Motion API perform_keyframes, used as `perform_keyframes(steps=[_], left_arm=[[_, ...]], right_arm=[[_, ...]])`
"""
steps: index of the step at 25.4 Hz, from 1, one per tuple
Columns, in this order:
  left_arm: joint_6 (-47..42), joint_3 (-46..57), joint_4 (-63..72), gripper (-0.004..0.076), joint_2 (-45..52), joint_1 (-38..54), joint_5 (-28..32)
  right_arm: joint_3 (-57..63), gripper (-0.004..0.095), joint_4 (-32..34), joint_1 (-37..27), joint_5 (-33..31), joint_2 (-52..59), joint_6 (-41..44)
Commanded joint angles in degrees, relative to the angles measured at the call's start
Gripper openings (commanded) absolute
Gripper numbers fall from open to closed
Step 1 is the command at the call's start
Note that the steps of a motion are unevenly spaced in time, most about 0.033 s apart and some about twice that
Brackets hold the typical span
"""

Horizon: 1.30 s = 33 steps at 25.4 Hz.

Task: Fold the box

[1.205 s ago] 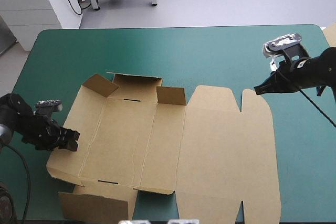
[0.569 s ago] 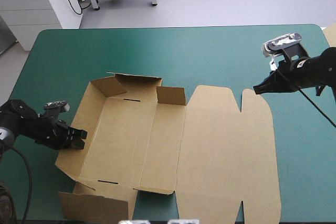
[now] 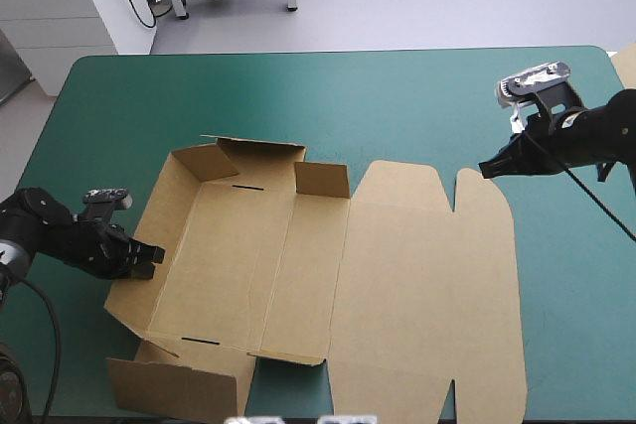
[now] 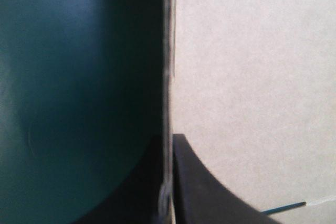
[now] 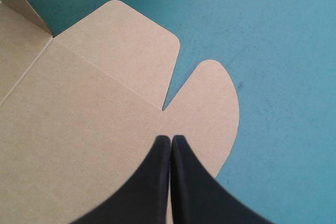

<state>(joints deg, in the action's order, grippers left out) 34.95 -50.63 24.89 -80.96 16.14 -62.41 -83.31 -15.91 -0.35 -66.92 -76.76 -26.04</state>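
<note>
Gripping the left wall [image 3: 174, 196] of the brown box [image 3: 298, 265], the left gripper [image 3: 144, 257], nearly closed on the board, has tipped that wall steeper than earlier, starting the tray; box mid-table, lid [image 3: 427, 275] flat; right gripper [image 3: 487, 170] closed, empty, above the lid's far corner.

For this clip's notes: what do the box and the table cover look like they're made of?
The box: brown paperboard by the look, matte, with cut edges, pressed fold lines and slots; edge-on in the left end effector it is one thin sheet. The table cover: teal-green, smooth and seamless, a faint sheen, perhaps vinyl or rubber mat; the pictures leave that open.
</note>
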Motion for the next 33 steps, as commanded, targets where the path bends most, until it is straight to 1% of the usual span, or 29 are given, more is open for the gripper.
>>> perform_keyframes(steps=[1,2,3,5,6,9,10,11,13,22,25,33], left_arm=[[4.5,-2.6,0.9,-0.0008,1.4,-2.8,5.7],[7.5,-4.4,0.5,-0.0008,1.4,-5.5,8.0],[7.7,-5.7,-0.4,-0.0008,1.4,-7.3,9.9],[7.7,-11.1,-5.3,-0.0008,1.4,-14.9,18.3],[7.7,-12.5,-7.0,-0.0008,1.4,-16.8,20.4],[8.6,-17.9,-14.3,-0.0008,1.4,-25.6,30.4],[8.6,-18.6,-15.8,-0.0008,1.4,-27.4,33.5],[8.6,-19.4,-18.5,-0.0008,1.4,-30.7,38.3],[8.6,-19.5,-22.1,-0.0008,1.4,-34.6,43.1],[8.6,-19.5,-41.7,-0.0008,1.3,-50.2,54.6],[8.6,-19.5,-46.0,-0.0008,1.1,-53.7,56.8],[8.4,-19.5,-55.5,-0.0008,-1.7,-57.5,57.0]], right_arm=[[-1.4,-0.0016,-1.2,-0.4,2.5,1.8,0.0],[-1.4,-0.0016,-1.2,-0.4,2.5,1.8,0.1],[-1.4,-0.0016,-1.2,-0.4,2.5,1.8,0.2],[-1.4,-0.0016,-1.2,-0.4,2.5,1.8,0.3],[-1.4,-0.0016,-1.2,-0.4,2.5,1.8,0.3],[-1.4,-0.0016,-1.2,-0.4,2.5,1.8,0.9],[-1.4,-0.0016,-1.2,-0.4,2.5,1.8,0.9],[-1.4,-0.0015,-1.2,-0.4,2.5,1.8,0.9],[-1.4,-0.0015,-1.2,-0.4,2.5,1.8,1.3],[-1.4,-0.0015,-1.2,-0.4,2.5,1.8,1.6],[-1.4,-0.0016,-1.2,-0.4,2.5,1.8,1.7],[-1.4,-0.0015,-1.2,-0.4,2.5,1.8,1.9]])
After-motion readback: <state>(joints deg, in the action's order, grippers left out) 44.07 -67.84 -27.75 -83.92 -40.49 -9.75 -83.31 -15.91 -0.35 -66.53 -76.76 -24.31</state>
